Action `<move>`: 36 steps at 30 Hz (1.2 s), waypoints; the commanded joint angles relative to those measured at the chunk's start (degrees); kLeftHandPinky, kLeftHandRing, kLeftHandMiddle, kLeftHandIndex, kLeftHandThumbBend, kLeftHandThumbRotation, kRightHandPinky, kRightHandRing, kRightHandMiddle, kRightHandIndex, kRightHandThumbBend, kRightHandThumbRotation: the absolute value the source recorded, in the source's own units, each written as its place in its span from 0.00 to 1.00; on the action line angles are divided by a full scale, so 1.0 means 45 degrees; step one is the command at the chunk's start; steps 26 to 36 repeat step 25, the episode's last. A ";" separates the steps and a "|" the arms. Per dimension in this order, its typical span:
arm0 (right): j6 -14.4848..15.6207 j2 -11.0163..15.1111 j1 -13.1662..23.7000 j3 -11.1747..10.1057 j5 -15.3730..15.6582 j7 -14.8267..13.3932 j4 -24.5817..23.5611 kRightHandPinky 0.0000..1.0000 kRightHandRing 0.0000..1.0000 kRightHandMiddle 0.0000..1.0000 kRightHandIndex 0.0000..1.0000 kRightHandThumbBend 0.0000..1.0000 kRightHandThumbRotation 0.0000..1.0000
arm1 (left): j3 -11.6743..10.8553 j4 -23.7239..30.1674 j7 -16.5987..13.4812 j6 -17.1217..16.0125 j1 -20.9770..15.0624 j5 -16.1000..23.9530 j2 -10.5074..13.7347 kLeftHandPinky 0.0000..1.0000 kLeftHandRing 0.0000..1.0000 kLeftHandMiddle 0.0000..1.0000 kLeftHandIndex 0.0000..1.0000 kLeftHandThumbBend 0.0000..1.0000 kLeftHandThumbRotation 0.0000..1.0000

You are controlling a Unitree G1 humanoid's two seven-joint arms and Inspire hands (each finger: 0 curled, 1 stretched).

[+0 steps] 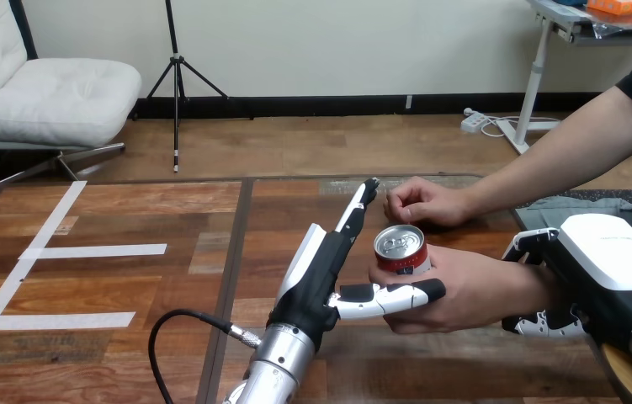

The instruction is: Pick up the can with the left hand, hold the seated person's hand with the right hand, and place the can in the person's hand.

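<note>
can [400, 249] upright in person's nearer hand [464, 290] | left hand [319, 278] fingers straight, thumb against that hand | right hand [602, 252] fingers curled round person's wrist [533, 288] | person's farther hand [423, 202] on table [127, 286]

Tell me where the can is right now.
In the head view, the can stands upright right of centre, cupped in the person's nearer hand, just right of the robot's open left hand.

One can [400, 250], two person's hands [464, 290] [427, 202]
</note>
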State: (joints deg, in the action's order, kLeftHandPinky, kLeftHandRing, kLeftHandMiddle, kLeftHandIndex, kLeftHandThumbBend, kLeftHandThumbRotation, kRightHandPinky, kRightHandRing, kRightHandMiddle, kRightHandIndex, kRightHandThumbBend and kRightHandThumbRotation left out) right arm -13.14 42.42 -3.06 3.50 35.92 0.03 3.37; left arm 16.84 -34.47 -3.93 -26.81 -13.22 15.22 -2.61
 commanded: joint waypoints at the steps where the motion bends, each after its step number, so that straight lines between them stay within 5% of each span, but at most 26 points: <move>1: 0.0048 -0.0223 0.0482 -0.0148 -0.0297 0.0084 0.0232 0.35 0.43 0.51 0.54 0.58 0.00 | -0.0052 0.0634 -0.0234 0.0092 -0.0145 0.0057 -0.0346 1.00 1.00 1.00 1.00 0.96 0.39; 36: -0.0144 -0.0090 0.0520 -0.0069 -0.0037 -0.0092 0.0356 0.35 0.43 0.52 0.56 0.60 0.00 | -0.0022 0.0337 -0.0301 -0.0208 -0.0215 -0.0089 -0.0320 1.00 1.00 1.00 1.00 1.00 0.52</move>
